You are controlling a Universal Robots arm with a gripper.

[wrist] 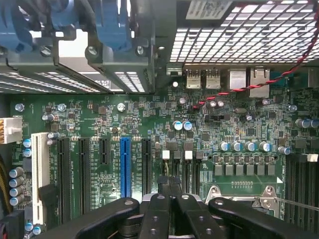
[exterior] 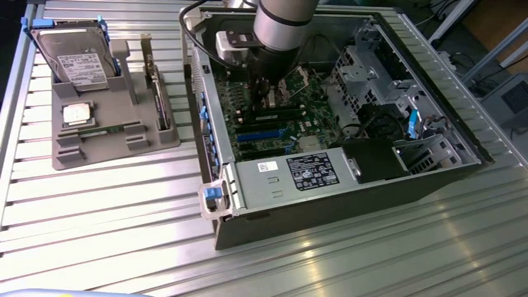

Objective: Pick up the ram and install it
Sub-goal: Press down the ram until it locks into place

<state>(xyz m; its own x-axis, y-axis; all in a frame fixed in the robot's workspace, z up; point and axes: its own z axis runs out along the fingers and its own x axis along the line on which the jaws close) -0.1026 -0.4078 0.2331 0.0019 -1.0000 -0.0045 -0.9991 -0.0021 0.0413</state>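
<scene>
The gripper (wrist: 169, 188), its dark fingers drawn together on nothing visible, hangs low over the motherboard (wrist: 234, 124) inside the open computer case (exterior: 272, 179). The ram (exterior: 104, 129) lies well apart on the grey parts tray (exterior: 115, 154) toward the exterior view's left, its long axis running across that view. The case wall stands between them, with open table beyond.

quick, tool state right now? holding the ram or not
Tool: fingers drawn together low over the motherboard inside the case; they do not grip the ram.
</scene>
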